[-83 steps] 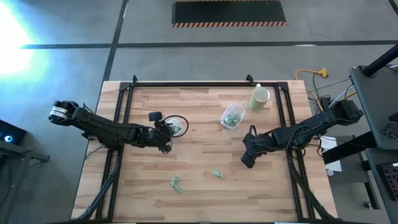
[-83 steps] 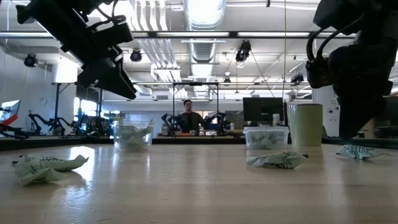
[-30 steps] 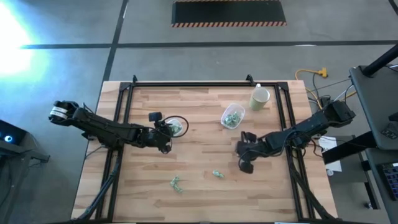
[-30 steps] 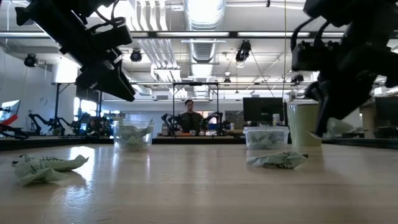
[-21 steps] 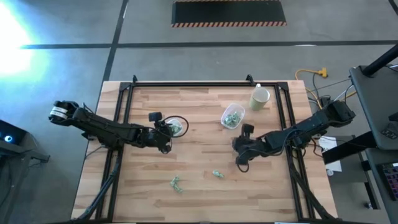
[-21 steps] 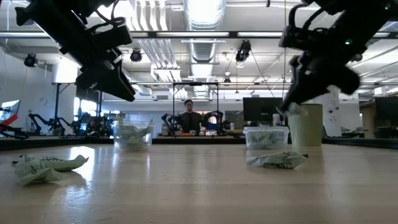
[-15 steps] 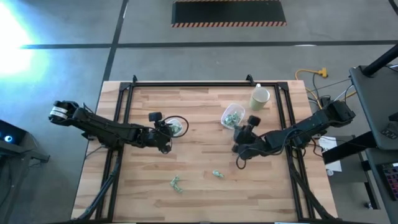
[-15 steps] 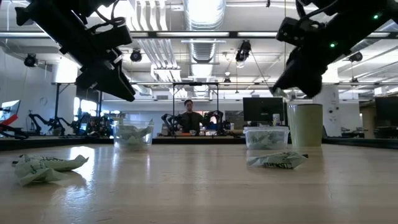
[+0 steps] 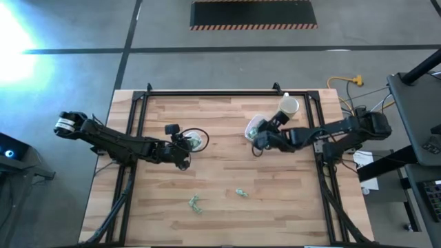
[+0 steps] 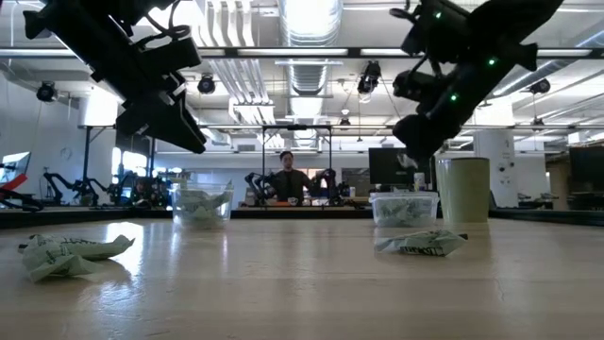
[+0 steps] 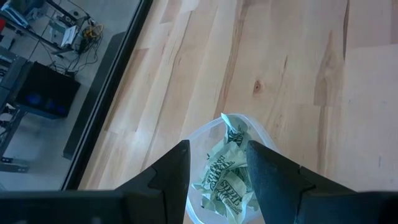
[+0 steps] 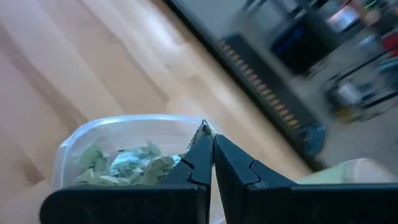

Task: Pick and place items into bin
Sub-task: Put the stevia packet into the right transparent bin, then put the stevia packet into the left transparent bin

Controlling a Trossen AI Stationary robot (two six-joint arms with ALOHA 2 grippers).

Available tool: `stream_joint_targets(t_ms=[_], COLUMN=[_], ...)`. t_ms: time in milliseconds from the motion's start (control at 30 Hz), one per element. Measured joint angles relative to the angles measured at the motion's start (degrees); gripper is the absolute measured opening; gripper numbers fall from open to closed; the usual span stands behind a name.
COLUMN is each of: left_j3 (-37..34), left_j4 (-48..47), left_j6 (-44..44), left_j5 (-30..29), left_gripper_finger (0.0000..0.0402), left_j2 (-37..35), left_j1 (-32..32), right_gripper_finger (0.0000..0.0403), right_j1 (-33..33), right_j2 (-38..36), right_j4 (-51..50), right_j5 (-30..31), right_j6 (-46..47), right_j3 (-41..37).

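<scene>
The right gripper (image 9: pixel 256 140) hung over the right tub (image 9: pixel 258 128) near the cream cup (image 9: pixel 287 108), its jaws clenched on a small pale green wrapper (image 12: pixel 204 129) whose tip poked out between the fingertips (the wrist view showed it just above the tub's rim). That tub (image 12: pixel 118 149) already held several crumpled green and white pieces (image 12: pixel 124 163).

The left gripper (image 9: pixel 186 148) hovered just beside the left tub (image 9: pixel 196 139), jaws parted with nothing between them; past its fingers (image 11: pixel 174 174) the wrist camera saw the tub (image 11: pixel 208 134) below with more wrapped pieces (image 11: pixel 225 177) inside.

Two loose pieces lay on the wooden table (image 9: pixel 220 220), nearer its front edge: one (image 9: pixel 195 203) toward the left and one (image 9: pixel 241 193) toward the middle, well apart from both tubs. From table height the pieces (image 10: pixel 61 255) and (image 10: pixel 420 244) sat flat on the boards, and a person (image 10: pixel 286 179) stood far back in the room
</scene>
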Motion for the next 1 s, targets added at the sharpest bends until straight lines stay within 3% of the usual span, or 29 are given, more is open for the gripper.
stream_joint_targets(t_ms=[133, 467, 867, 1000], left_j3=[0.0, 0.0, 0.0, 0.0], left_j4=[0.0, 0.0, 0.0, -0.1], left_j6=[0.0, 0.0, 0.0, 0.0], left_j5=[0.0, 0.0, 0.0, 0.4], left_gripper_finger=[0.0142, 0.0142, 0.0142, 0.0142], left_j2=[0.0, 0.0, 0.0, 0.0], left_j1=[0.0, 0.0, 0.0, 0.0], right_gripper_finger=[0.0009, 0.0017, 0.0129, 0.0145], right_j1=[-2.7, -3.0, -2.6, -0.7], right_j2=[0.0, 0.0, -0.7, -2.0], right_j4=[1.0, 5.3, 6.4, 6.5], right_j5=[-4.2, -6.6, -7.8, -14.7], right_j6=[0.4, -0.6, -3.6, -6.1], right_j3=[-0.6, -3.0, -3.3, -2.2])
